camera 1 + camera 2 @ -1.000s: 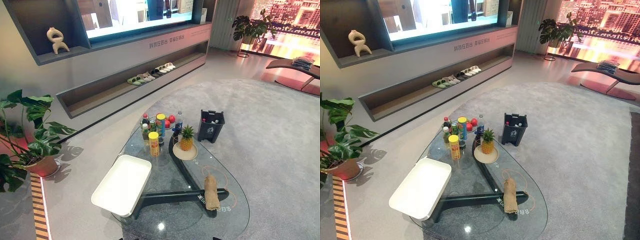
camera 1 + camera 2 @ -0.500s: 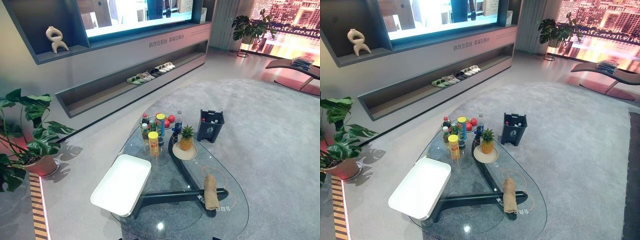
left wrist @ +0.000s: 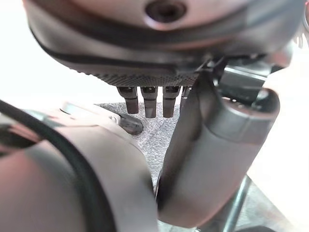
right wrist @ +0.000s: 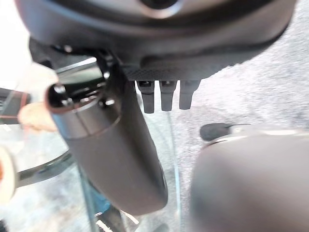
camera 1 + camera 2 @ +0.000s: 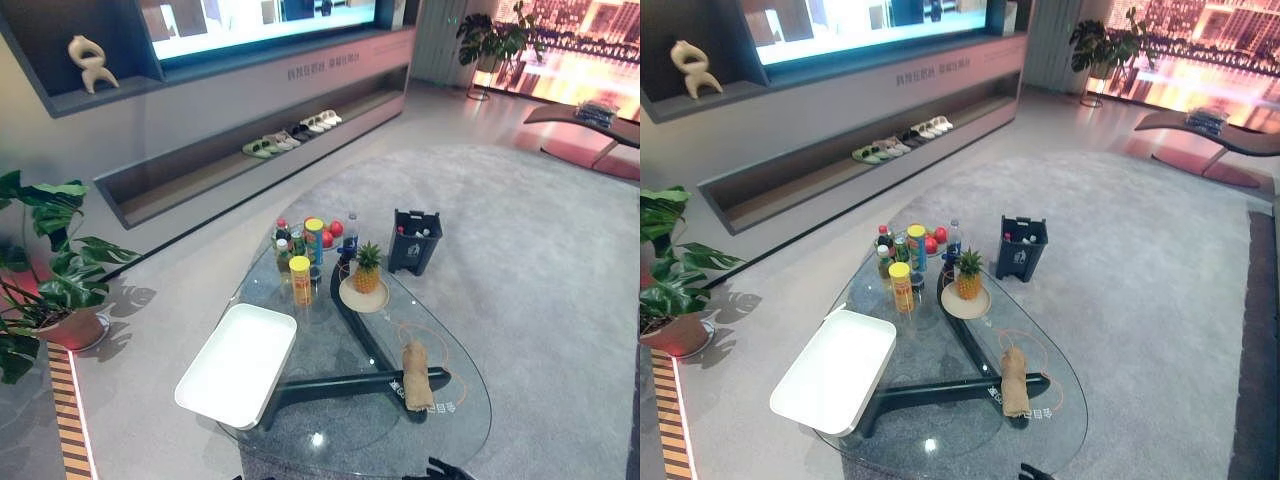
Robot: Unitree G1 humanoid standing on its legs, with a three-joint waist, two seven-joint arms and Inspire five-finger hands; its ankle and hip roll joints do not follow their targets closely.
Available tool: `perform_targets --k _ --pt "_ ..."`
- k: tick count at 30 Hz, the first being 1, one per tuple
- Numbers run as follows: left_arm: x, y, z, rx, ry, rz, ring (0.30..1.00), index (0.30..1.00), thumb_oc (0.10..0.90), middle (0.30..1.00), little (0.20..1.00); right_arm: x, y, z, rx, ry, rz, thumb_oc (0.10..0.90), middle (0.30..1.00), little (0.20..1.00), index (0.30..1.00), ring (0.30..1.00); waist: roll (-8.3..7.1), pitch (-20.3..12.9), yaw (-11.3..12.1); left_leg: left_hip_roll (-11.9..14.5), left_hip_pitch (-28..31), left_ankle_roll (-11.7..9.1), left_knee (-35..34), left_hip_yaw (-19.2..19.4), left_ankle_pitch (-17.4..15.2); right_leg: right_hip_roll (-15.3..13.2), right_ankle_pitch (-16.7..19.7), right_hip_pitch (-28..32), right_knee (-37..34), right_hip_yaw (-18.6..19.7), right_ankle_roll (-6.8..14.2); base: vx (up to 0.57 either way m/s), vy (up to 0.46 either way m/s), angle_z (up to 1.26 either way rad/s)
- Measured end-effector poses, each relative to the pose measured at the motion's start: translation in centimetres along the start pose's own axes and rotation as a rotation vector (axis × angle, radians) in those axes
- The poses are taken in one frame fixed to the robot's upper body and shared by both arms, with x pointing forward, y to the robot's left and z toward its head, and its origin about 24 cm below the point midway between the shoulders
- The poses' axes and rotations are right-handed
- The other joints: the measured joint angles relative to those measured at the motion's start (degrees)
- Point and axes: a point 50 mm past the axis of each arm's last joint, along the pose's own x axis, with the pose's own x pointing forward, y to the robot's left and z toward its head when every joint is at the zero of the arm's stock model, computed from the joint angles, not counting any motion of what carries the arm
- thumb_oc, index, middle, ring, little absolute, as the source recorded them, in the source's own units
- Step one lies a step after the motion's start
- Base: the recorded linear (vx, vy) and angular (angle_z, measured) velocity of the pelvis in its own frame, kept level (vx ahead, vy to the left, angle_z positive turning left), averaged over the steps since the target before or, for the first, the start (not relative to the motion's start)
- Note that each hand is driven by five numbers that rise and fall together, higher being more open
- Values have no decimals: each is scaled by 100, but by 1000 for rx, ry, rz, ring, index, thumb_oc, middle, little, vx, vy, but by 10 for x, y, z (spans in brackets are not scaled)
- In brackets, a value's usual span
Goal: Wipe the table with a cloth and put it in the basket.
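We are at the approach: the rolled tan cloth (image 5: pixel 416 362) lies untouched on the glass table (image 5: pixel 470 430), right of the white tray (image 5: pixel 238 364). Our left hand (image 3: pixel 145 99) and right hand (image 4: pixel 164 94) hang with straight fingers, holding nothing. Next the right hand must reach for the cloth.

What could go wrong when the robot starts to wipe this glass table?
The rolled tan cloth lies near the edge of the oval glass table, so a clumsy grasp might push it off. Wiping towards the pineapple on its plate or the yellow-lidded bottles could topple them.
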Motion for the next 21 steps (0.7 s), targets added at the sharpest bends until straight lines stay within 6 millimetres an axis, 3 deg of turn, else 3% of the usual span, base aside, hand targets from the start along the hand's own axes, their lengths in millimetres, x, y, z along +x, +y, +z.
perform_targets --k 2,7,9,10,15,21 --pt "1 -2 5 6 -15 -8 900 900 800 900 900 2 5 16 -22 -73 22 800 900 900 900 900 2 114 -6 2 -161 1 27 7 28 5 38 -174 62 14 -18 -195 -47 -5" --pt "3 -21 41 65 -129 -67 900 900 800 900 900 2 21 85 -47 -346 52 800 900 900 900 900 16 803 -31 -25 -762 70 196 49 146 3 224 -771 204 110 12 -224 -15 -7" --pt "2 -31 56 75 -187 -100 900 900 800 900 900 -4 30 115 -45 -469 56 800 900 900 900 900 4 1117 -159 -62 -940 95 190 45 223 -18 287 -938 214 99 43 -103 -10 2" --pt "2 -31 56 75 -187 -100 900 900 800 900 900 -4 30 115 -45 -469 56 800 900 900 900 900 4 1117 -159 -62 -940 95 190 45 223 -18 287 -938 214 99 43 -81 -5 2" --pt "-2 -65 85 109 -308 -206 900 900 800 900 900 -22 40 164 -18 -686 27 800 900 900 900 900 34 1648 -179 -125 -1311 129 212 39 296 -78 307 -1382 393 104 90 -92 12 1" --pt "-8 -79 107 95 -402 -240 900 900 800 900 900 -49 38 216 20 -894 -57 800 900 900 900 900 131 2220 -270 -162 -1748 139 465 22 315 -139 249 -1859 760 105 141 -64 35 1"
